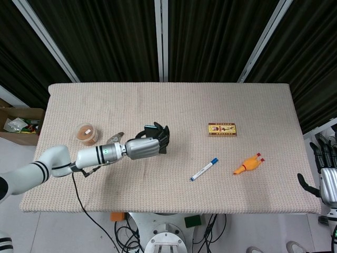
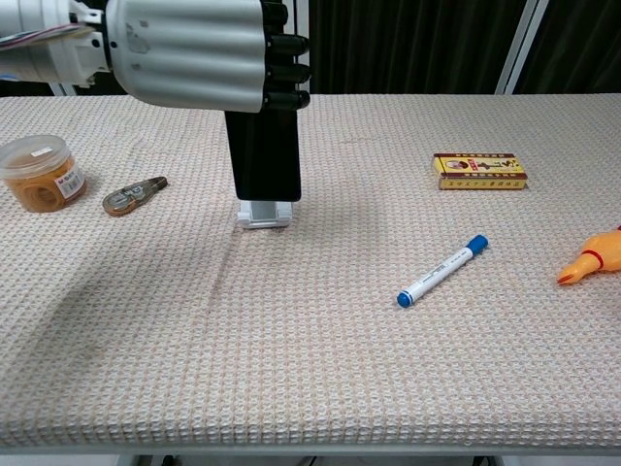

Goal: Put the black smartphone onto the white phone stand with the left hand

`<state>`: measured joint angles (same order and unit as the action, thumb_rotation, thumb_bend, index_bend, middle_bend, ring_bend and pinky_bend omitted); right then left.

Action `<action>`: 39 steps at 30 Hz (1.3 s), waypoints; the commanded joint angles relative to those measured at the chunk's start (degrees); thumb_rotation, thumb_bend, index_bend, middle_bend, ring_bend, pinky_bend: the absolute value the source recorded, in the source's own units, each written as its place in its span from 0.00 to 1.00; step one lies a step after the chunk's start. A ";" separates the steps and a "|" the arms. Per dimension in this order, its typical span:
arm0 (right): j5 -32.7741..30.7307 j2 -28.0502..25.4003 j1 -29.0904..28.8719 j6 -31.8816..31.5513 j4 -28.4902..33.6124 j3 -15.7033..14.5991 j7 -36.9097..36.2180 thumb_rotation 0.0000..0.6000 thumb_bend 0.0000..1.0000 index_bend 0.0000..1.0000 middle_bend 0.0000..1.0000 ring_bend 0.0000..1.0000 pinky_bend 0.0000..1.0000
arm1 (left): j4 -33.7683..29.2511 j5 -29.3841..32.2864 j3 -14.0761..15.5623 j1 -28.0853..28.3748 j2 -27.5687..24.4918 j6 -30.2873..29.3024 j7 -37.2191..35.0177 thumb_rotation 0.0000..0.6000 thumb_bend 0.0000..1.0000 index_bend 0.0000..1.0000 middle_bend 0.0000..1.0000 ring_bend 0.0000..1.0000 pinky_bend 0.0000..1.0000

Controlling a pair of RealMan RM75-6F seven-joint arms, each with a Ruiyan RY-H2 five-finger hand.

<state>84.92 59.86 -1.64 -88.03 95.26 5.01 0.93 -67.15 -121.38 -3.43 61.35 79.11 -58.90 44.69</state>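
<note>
Left hand (image 2: 194,49) grips the phone (image 2: 263,155) upright from its top, fingers curled over it, its lower edge right at the stand (image 2: 264,213) below. Left of the hand: jar (image 2: 40,173), tape dispenser (image 2: 133,195). Right: marker (image 2: 441,271), box (image 2: 480,171), rubber chicken (image 2: 592,258). Right hand (image 1: 325,176) hangs past the table (image 2: 310,369) edge, fingers spread.

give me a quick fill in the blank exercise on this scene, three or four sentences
1. The left hand holds the black smartphone right above the white ____.
2. The marker pen lying on the woven table cover has a ____ cap.
3. The yellow rubber chicken toy lies to the ____ of the marker pen in the head view.
4. The round clear tub has a ____ lid.

Missing words: phone stand; blue; right; clear
</note>
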 commanded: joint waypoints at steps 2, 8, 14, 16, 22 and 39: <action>-0.15 0.16 -0.10 0.27 -0.38 0.00 -0.38 1.00 0.33 0.00 0.00 0.00 0.00 | 0.60 2.85 -1.49 1.39 1.83 3.24 0.81 1.00 0.32 0.73 0.75 0.58 0.49; -0.44 -0.41 0.10 0.17 -0.52 0.07 -0.96 1.00 0.33 0.00 0.00 0.00 0.00 | 1.85 6.81 -2.12 1.81 3.71 7.49 2.65 1.00 0.32 0.73 0.75 0.58 0.48; -0.61 -0.56 0.20 0.29 -0.89 0.04 -1.58 1.00 0.33 0.00 0.00 0.00 0.00 | 2.65 7.59 -0.82 2.01 4.14 8.99 4.05 1.00 0.33 0.73 0.75 0.57 0.48; -0.59 -0.47 0.19 0.34 -0.92 0.00 -1.54 1.00 0.33 0.00 0.00 0.00 0.00 | 2.34 7.62 -0.31 2.19 3.94 9.30 4.17 1.00 0.33 0.73 0.74 0.57 0.48; -0.44 -0.26 0.01 0.63 -0.72 -0.09 -1.09 1.00 0.33 0.00 0.00 0.00 0.00 | 1.63 7.92 0.98 2.29 3.45 10.07 4.68 1.00 0.33 0.73 0.74 0.57 0.48; -1.00 0.17 0.07 1.03 -0.82 -0.22 -0.46 1.00 0.33 0.00 0.00 0.00 0.00 | 4.96 7.37 3.42 2.09 5.22 5.52 0.88 1.00 0.33 0.73 0.73 0.56 0.47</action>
<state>83.92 60.04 -1.58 -87.00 94.44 4.80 0.47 -62.45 -114.00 -0.15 63.47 84.09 -53.18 45.81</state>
